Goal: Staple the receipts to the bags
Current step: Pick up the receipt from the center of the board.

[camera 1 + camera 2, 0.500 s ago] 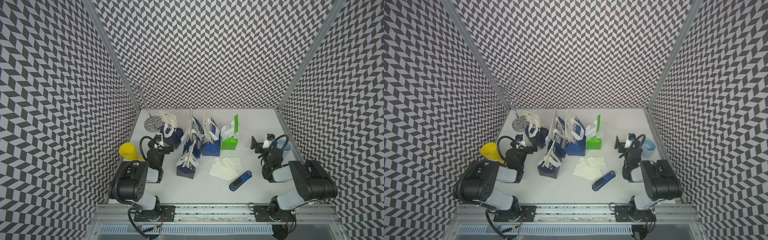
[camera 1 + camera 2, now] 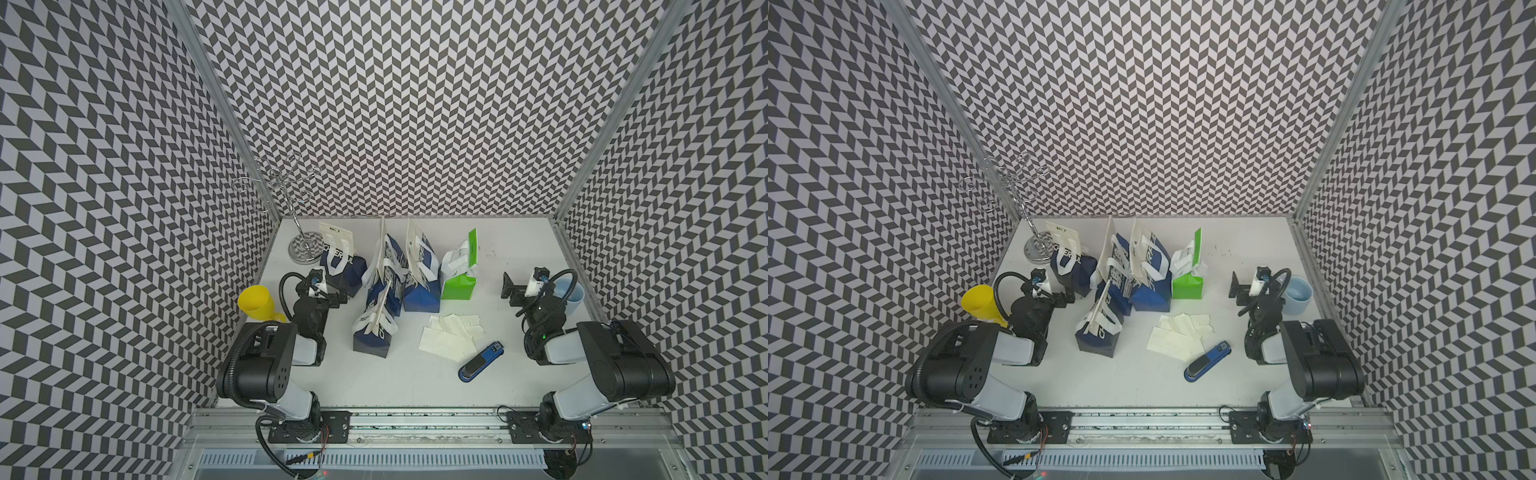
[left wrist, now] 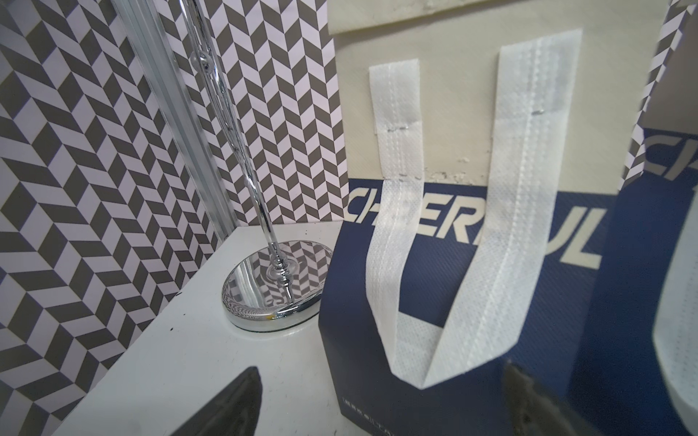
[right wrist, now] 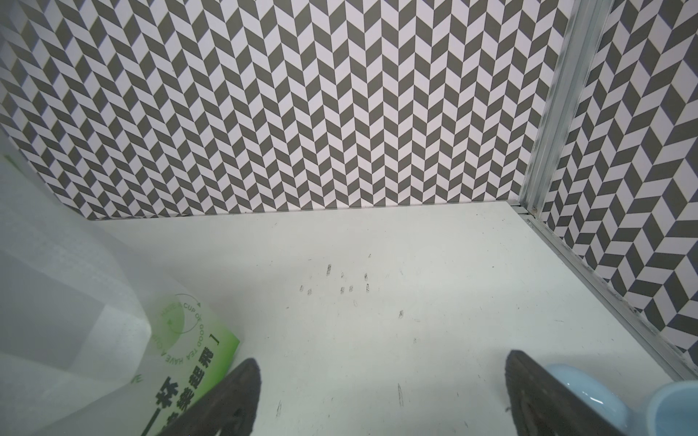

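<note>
My left claw (image 2: pixel 331 296) is released, spread wide and holding nothing. It sits low over the worktop (image 2: pixel 399 386), just beside the leftmost dark blue bag (image 2: pixel 341 270). In its wrist view that bag takes up much of the frame. It has big white lettering and a white handle (image 3: pixel 491 264) looped down its face. A cream sheet (image 3: pixel 453 94) stands up behind the handle, with small staples (image 3: pixel 396 129) through the strips. I cannot tell whether that sheet is a receipt or part of the bag.

My right claw (image 2: pixel 512 287) is also released. Its fingers (image 4: pixel 234 400) are far apart with only bare, scuffed worktop between them. The green bag (image 2: pixel 457 286) is to one side of it and a pale blue cup (image 2: pixel 567 296) to the other.

In both top views the bags (image 2: pixel 1152 293) cluster upright at the back middle, with one blue bag nearer the front. The loose receipts (image 2: pixel 451 338) lie flat in an overlapping pile in front of the green bag, well apart from both claws. The stapler (image 2: pixel 482 361) lies just beside the pile's near edge. A metal stand (image 2: pixel 305 248) occupies the far left corner behind the leftmost bag. A yellow cup (image 2: pixel 257 303) sits at the left edge beside my left arm.
</note>
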Robot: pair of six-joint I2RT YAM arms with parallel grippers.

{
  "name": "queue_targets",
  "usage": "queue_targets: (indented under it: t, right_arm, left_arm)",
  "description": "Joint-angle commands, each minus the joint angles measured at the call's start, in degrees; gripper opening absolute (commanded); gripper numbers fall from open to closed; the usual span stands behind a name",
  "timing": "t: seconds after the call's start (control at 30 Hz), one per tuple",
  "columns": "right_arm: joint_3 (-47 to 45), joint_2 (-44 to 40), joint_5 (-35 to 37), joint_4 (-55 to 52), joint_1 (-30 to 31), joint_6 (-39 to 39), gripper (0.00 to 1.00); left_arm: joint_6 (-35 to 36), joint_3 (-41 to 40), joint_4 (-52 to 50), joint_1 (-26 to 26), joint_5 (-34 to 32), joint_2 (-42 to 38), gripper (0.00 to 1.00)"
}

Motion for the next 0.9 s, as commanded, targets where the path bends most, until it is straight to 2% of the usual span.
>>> queue_targets:
  t: [0.0,0.6,0.63,0.73,0.8,0.87]
  right_arm:
    - [0.8,0.7,0.4,4.5,0.2,-0.6,0.99]
    - [0.9,0.3,0.2,3.6,0.2,-0.4,0.99]
    - [1.0,0.0,0.3,3.0,0.2,-0.3,0.94]
    - [2.5,-1.5,-0.4,-2.1,0.3,-0.7,0.75]
    - [4.9,-2.5,-4.6,-4.5,0.3,-2.8,0.67]
    - [11.9,-4.8,-4.9,-19.7,0.6,-3.5,0.62]
  left_arm:
    - [-1.1,0.9,0.7,0.4,0.8,0.2,1.0]
    - [-1.1,1.5,-1.0,0.3,0.1,-0.9,1.0]
    - [-0.6,2.7,-3.4,0.2,0.7,-2.3,1.0]
    - [-0.5,12.1,-23.5,0.2,0.3,-7.8,1.0]
    - [0.6,17.0,-30.5,0.1,-2.1,-8.3,1.0]
    - [-1.4,19.6,-33.6,-0.8,-6.6,-9.1,1.0]
